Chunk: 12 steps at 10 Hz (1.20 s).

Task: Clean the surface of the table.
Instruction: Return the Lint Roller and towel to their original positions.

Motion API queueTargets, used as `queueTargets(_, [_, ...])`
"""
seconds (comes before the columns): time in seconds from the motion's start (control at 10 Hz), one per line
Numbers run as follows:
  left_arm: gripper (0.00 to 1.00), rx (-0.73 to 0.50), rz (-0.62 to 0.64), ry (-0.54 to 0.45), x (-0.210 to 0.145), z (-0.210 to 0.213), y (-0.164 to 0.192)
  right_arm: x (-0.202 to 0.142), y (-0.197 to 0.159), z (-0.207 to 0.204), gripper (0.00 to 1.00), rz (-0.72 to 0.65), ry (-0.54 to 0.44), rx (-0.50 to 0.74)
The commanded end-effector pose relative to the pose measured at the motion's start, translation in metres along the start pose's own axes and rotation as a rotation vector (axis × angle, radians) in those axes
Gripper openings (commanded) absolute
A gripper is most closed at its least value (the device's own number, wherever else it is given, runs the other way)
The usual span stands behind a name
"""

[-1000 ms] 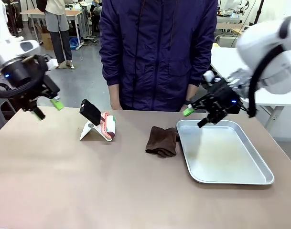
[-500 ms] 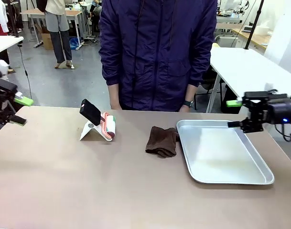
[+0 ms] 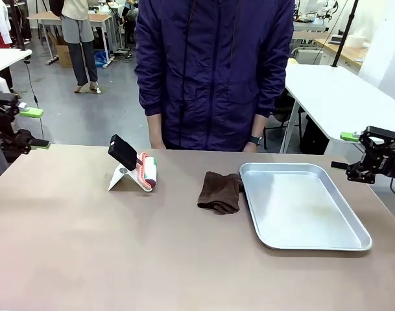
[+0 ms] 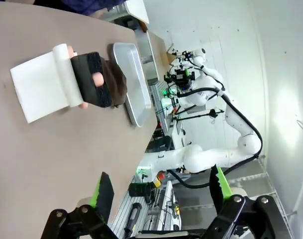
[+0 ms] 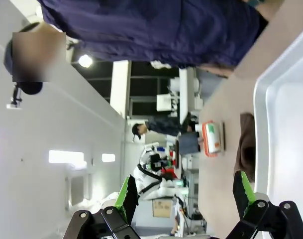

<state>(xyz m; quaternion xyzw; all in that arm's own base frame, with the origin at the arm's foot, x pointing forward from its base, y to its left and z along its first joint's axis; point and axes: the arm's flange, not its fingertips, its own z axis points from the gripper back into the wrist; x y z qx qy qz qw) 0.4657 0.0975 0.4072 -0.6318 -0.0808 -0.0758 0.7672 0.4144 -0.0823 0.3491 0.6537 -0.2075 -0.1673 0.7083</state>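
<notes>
Brownish-taupe table across the whole foreground, person in a dark blue jacket standing at its 12 o'clock edge. Silver metal tray at 3 o'clock on the top, crumpled brown cloth just beside the tray's left rim, possibly touching. At 10 o'clock from the cloth, white folded stand carrying a black pad, with a pink-and-white roller-like item against it; printing on that item too small to read. No legible brand or writing anywhere.

Left gripper off the table's 9 o'clock edge, jaws spread wide, nothing between them. Right gripper beyond the 3 o'clock edge, past the tray, likewise gaping and empty.
</notes>
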Motion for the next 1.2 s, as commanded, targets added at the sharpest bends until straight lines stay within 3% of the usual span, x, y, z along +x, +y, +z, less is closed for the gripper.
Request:
queueTargets(0.0, [1.0,0.005,-0.003,-0.031,-0.0158,0.0053,-0.0072,-0.0079,0.0032,0.0027,1.0,-0.003,0.042,-0.023])
queueTargets(1.1, [1.0,0.005,-0.003,-0.031,-0.0158,0.0053,-0.0072,-0.0079,0.0032,0.0027,1.0,-0.003,0.042,-0.023])
